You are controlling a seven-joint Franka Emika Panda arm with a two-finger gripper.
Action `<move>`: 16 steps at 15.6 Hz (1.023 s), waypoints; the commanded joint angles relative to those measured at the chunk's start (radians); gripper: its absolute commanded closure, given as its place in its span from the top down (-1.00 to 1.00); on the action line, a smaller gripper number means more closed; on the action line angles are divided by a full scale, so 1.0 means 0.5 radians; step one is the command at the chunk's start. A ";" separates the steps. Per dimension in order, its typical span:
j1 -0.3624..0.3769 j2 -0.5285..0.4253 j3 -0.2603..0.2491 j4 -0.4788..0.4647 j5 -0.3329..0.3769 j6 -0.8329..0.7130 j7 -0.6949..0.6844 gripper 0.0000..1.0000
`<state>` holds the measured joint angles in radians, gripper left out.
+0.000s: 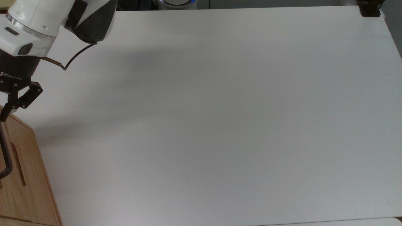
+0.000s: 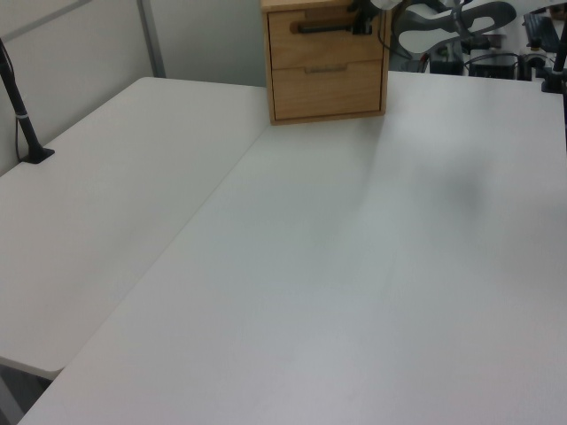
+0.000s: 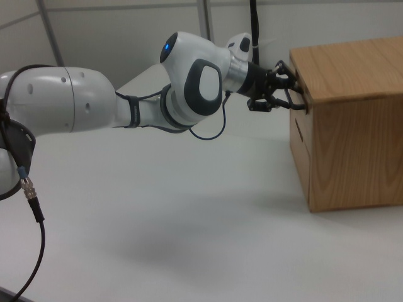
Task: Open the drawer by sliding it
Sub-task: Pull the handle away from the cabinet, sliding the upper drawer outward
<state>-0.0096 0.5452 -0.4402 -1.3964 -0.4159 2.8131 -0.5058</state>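
Black end effector (image 3: pixel 296 85) apparently touching drawer (image 2: pixel 324 35) handle (image 2: pixel 323 27).

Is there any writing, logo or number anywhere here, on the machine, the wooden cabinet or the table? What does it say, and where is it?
"ROBOTIQ": white letters with a small logo mark on the black body of the gripper, at the top view's left edge.
No other text can be read: the white arm, the wooden cabinet, the drawer and the table carry no visible writing or numbers.
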 commanded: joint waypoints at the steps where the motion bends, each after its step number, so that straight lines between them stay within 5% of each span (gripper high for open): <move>1: 0.013 0.075 -0.074 0.041 -0.033 0.056 -0.001 -0.09; 7: 0.038 0.045 -0.062 0.013 0.000 0.053 0.018 -0.94; 10: 0.050 -0.056 -0.043 -0.078 0.019 0.053 0.079 -1.00; 16: 0.216 -0.550 0.021 -0.572 0.019 0.028 0.180 -1.00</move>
<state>0.0350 0.4949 -0.4482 -1.4896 -0.4109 2.8229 -0.4747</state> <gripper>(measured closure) 0.824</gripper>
